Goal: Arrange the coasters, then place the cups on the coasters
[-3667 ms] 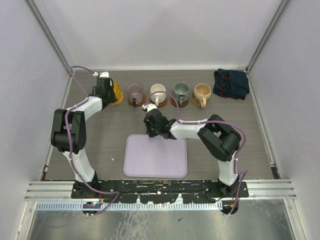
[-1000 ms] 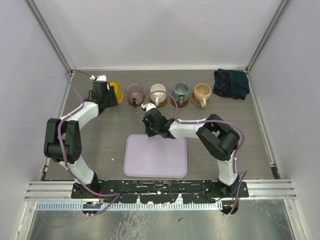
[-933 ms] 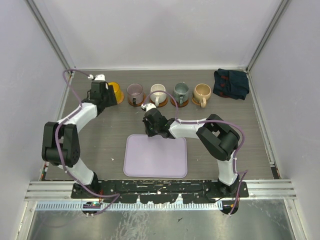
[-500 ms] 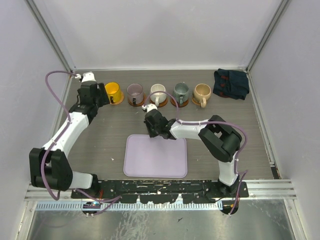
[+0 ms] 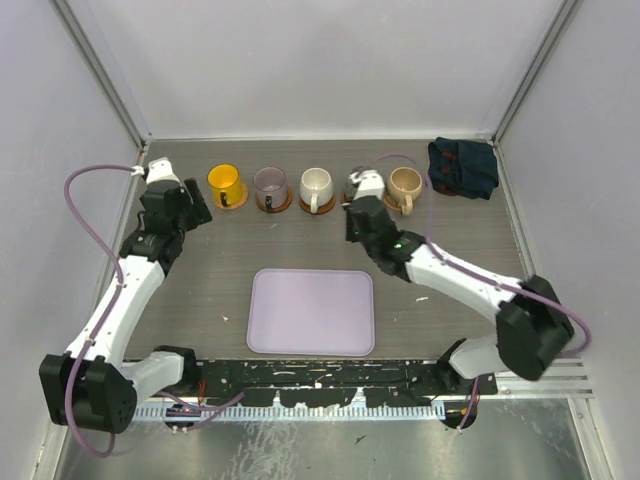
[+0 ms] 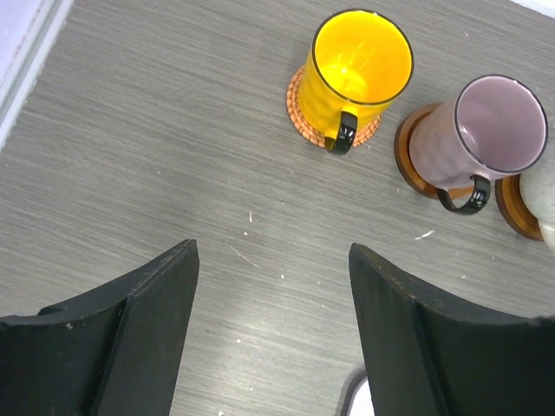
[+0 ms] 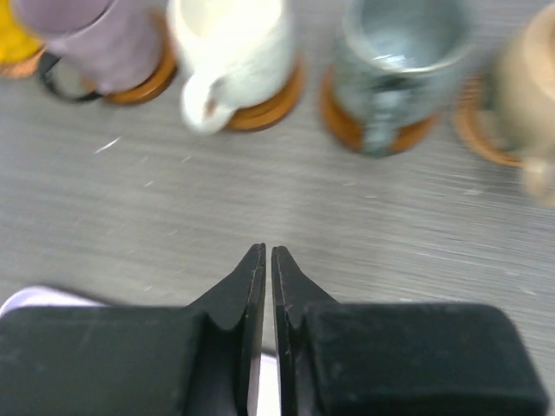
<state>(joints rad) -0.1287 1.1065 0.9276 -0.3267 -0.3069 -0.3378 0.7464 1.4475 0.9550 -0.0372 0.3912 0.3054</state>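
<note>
Five cups stand in a row at the back, each on a brown coaster: yellow cup, purple glass cup, cream-white cup, grey-green cup and beige cup. In the left wrist view the yellow cup sits on its coaster, and the purple cup on its coaster. My left gripper is open and empty, left of and nearer than the yellow cup. My right gripper is shut on nothing, just in front of the white and grey-green cups.
A lavender rectangular tray lies in the near middle of the table. A dark blue folded cloth sits at the back right corner. Grey walls close in the table on the left, back and right.
My left arm has drawn back from the yellow cup, toward the left and nearer. My right gripper has swung from the tray's far edge toward the cup row, its elbow out to the right.
</note>
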